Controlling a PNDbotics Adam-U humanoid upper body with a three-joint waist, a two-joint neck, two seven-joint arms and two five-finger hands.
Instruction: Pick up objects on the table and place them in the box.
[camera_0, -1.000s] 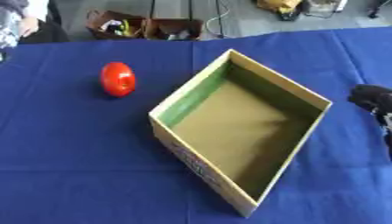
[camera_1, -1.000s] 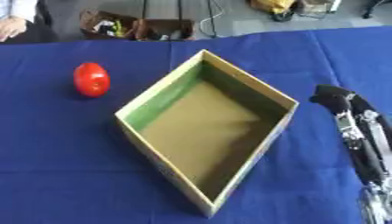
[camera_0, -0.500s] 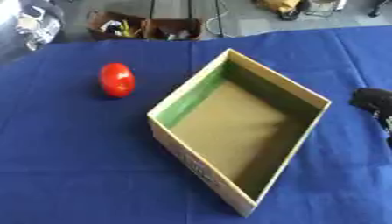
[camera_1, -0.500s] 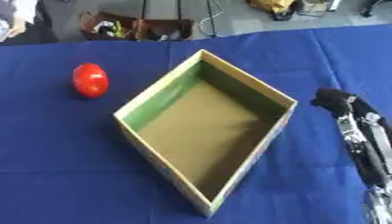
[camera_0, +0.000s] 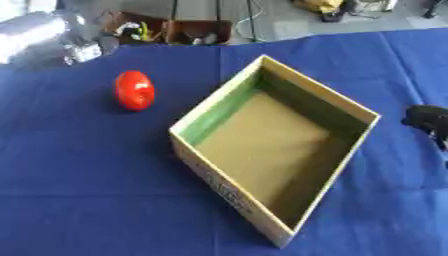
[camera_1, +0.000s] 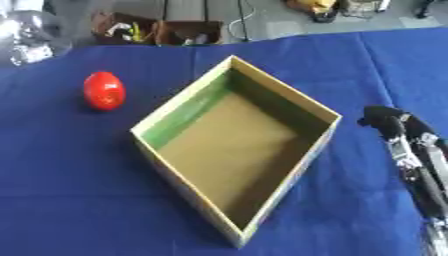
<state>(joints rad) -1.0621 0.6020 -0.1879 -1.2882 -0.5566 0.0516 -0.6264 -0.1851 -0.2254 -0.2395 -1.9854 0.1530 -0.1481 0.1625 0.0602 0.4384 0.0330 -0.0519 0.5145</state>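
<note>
Lying on the blue bench (camera_0: 79, 165), a red object (camera_0: 134, 90) is sitting left of the empty box (camera_1: 325, 116); the right robot hand (camera_1: 385, 120) is showing, fingers unclear.

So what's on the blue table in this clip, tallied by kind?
Red egg-shaped object: 1, left of the box, not inside
Cardboard box: 1, nothing in it
Robot hand: 1, the right hand at the right edge
Total: 3
</note>
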